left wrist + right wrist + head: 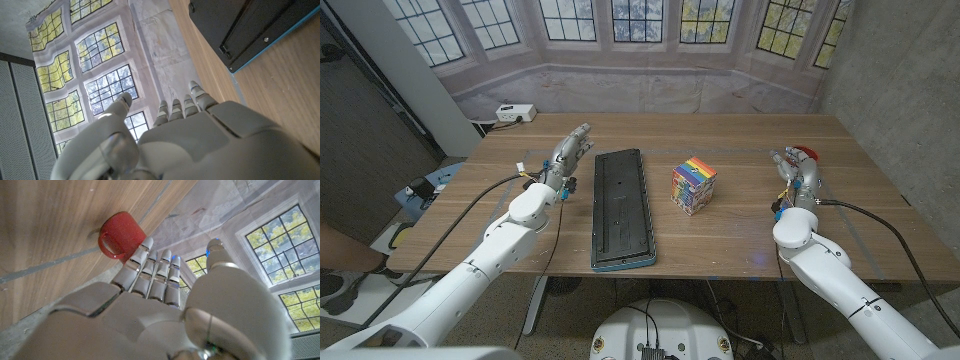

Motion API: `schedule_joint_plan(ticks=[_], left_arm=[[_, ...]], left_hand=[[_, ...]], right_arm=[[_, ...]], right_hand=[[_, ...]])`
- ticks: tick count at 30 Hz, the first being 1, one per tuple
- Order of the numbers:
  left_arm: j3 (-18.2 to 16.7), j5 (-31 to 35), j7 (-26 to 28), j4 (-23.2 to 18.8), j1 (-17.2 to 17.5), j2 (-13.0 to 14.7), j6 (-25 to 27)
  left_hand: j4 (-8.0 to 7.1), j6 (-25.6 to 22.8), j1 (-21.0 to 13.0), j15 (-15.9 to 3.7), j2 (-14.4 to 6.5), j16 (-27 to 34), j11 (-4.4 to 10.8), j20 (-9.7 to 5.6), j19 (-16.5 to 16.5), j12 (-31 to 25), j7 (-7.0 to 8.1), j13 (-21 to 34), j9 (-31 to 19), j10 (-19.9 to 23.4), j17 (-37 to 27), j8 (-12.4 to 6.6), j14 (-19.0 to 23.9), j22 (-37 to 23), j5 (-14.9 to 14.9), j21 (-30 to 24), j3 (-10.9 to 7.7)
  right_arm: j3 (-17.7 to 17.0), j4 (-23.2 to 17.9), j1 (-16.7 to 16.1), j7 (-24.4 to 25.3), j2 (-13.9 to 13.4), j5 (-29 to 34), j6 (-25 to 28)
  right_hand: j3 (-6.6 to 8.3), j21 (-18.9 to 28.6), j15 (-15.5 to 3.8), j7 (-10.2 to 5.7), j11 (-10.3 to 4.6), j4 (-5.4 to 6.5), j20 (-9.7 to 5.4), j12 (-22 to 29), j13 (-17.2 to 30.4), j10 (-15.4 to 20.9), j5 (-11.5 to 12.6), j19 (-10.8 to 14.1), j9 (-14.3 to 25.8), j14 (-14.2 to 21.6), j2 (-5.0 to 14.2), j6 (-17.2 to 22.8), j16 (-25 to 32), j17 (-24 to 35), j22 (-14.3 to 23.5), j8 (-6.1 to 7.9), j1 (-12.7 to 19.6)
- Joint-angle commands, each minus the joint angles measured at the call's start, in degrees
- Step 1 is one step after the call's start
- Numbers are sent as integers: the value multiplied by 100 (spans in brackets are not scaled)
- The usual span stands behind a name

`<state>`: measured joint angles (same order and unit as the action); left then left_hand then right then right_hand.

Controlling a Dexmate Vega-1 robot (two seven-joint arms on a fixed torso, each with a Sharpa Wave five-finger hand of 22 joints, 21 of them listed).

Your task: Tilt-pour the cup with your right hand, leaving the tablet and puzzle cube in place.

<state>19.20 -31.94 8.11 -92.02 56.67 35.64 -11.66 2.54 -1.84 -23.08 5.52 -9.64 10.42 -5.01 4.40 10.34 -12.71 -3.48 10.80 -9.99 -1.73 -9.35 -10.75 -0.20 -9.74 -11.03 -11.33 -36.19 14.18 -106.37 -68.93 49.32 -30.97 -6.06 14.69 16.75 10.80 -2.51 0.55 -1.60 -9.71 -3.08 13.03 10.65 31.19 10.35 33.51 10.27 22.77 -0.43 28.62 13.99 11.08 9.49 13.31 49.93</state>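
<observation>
The right hand point(798, 170) stands near the right side of the wooden surface point(740, 235), fingers extended and apart, with nothing in its grasp. Just beyond its fingertips sits the red cup point(119, 237), a mug with its handle turned toward the hand; in the head view only a sliver of red shows behind the fingers. The left hand point(563, 158) waits beside the tablet point(621, 207), likewise spread and holding nothing.

The likeliest trouble is in the approach: since the fingers are close to the cup and not yet around it, a push forward without wrapping could shove or topple it rather than grip it. A loose hold on the handle side could let it twist during the tilt. A wide swing inward by the arm could also brush the puzzle cube point(694, 185), which stands well apart from the cup, between it and the tablet. The left hand, so near the tablet's edge, could nudge it if it shifts.

Count: one cup, one tablet, one puzzle cube, two hands.
</observation>
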Motion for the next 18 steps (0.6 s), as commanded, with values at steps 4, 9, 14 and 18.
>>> schedule_joint_plan(ticks=[4,9,14,18], left_arm=[[-53,68,144,-51,104,-8,-95],[-12,78,7,10,21,33,-65],[3,99,28,32,-14,8,-53],[21,103,4,59,-47,0,-46]], left_hand=[[46,-23,-70,-7,-4,-16,1,-15,30,12,24,12,-33,65,-17,3,30,-18,-27,-4,-10],[61,-22,-79,-11,-4,-16,11,-18,32,15,28,13,-34,65,-18,4,35,-18,-27,-3,-8],[83,5,-93,-9,-6,-30,7,-18,1,34,53,14,-35,31,-19,15,1,-19,-26,10,-3],[94,3,-100,-9,-9,-30,5,-21,1,37,53,15,-35,29,-19,14,1,-19,-26,11,-1]], right_arm=[[-128,139,-21,306,25,158,269],[-147,275,3,451,98,200,239],[-138,411,27,611,161,277,209],[-132,462,41,686,167,328,295]], right_hand=[[-12,-13,-288,22,-18,8,-30,29,9,161,12,1,22,117,-41,144,32,2,8,23,117],[-13,-7,-307,-1,-19,5,-45,23,6,209,20,13,21,163,-48,196,38,1,8,20,165],[-15,12,-343,-22,-30,3,-77,33,5,322,25,65,21,288,-55,314,69,1,7,33,234],[-24,21,-388,-33,-52,7,-96,47,5,431,28,99,21,354,-67,415,80,2,6,44,281]])
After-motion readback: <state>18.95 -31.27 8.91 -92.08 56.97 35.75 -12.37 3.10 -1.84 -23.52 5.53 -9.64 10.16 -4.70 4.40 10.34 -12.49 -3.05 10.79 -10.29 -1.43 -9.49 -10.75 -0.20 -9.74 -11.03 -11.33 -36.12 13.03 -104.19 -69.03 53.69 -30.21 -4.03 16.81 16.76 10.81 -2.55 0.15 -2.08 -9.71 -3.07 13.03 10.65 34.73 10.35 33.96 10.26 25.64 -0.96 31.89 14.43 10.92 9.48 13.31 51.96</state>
